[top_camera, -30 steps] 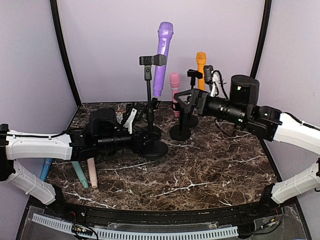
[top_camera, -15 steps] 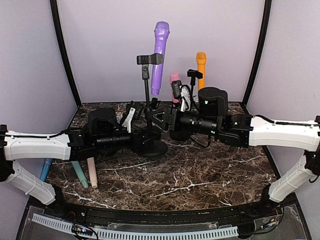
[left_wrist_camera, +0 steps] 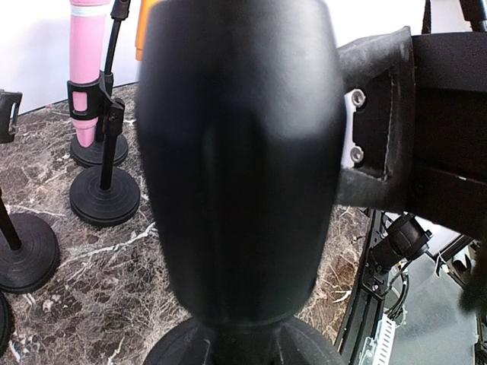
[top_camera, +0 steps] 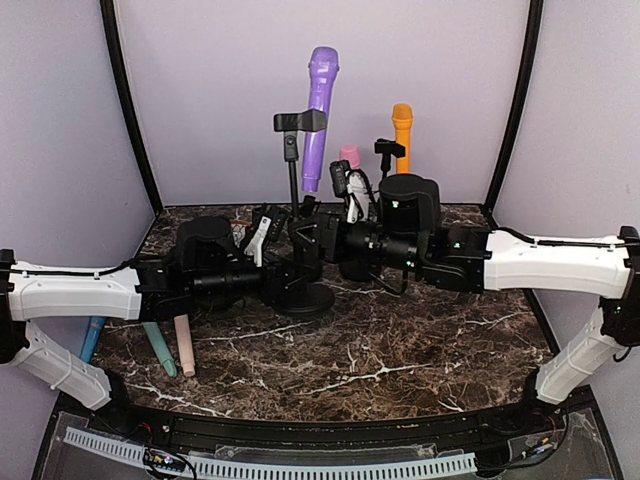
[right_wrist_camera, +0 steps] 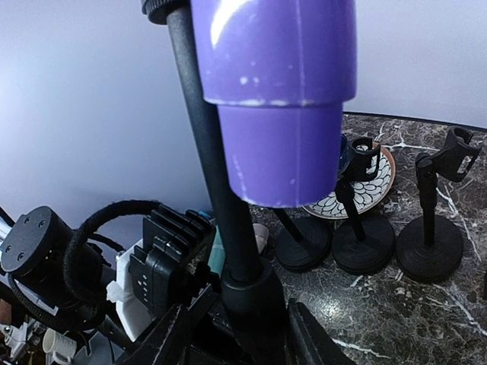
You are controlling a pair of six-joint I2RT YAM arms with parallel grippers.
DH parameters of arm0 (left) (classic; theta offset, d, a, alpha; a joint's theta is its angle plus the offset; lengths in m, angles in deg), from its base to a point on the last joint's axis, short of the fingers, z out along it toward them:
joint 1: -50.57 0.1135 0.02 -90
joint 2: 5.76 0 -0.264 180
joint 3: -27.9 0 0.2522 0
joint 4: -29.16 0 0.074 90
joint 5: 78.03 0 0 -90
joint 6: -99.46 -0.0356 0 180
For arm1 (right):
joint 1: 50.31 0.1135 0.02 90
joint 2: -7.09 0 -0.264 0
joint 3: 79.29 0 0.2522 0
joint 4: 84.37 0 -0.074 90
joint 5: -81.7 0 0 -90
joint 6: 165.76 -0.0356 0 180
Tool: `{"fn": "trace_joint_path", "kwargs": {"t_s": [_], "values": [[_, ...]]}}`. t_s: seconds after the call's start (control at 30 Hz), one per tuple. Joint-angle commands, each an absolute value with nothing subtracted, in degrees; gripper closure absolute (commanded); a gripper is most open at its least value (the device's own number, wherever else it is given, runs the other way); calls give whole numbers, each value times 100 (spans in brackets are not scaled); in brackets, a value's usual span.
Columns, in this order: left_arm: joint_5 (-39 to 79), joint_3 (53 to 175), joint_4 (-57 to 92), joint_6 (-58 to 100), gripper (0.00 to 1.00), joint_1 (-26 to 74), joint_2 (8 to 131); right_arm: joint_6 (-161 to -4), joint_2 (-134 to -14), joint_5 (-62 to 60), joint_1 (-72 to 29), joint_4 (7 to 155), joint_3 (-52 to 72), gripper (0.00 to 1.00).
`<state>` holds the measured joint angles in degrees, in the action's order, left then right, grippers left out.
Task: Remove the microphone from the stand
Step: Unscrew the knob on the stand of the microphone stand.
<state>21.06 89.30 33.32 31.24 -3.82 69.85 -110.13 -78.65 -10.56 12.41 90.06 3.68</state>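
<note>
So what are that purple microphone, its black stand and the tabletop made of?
Purple microphone: probably glossy plastic, given the bright glare and pale scuffs near its end. Stand: matte black pole, metal or plastic, hard to tell. Tabletop: dark brown with white veins, marble or a printed imitation.

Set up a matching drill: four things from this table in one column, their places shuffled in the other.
Things:
A purple microphone
B orange microphone
C pink microphone
D patterned plate

Places:
1 lying flat behind the stand bases
2 rightmost microphone, at the back
3 highest, clipped to the tall stand
4 half hidden behind the right arm from above

Pairs: A-3, B-2, C-4, D-1
</note>
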Motion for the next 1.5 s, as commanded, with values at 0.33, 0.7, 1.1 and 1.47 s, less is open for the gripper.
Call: {"fn": "trace_joint_path", "kwargs": {"t_s": [0.33,0.7,1.1,1.47], "values": [[2229,8885,3994,3200,100,-375,6565,-11011,-8084,-1298,1356,9115,653,62],[2336,8848,4087,3240,100,-376,6557,-11004,-8161,-1501,1357,9002,751,63],[2898,8588,4468,3108,100,-375,6298,-10601,-7602,-567,1303,9964,354,85],[4361,8677,5095,3231,100,-366,6144,-10997,-7178,1810,990,11145,179,86]]}}
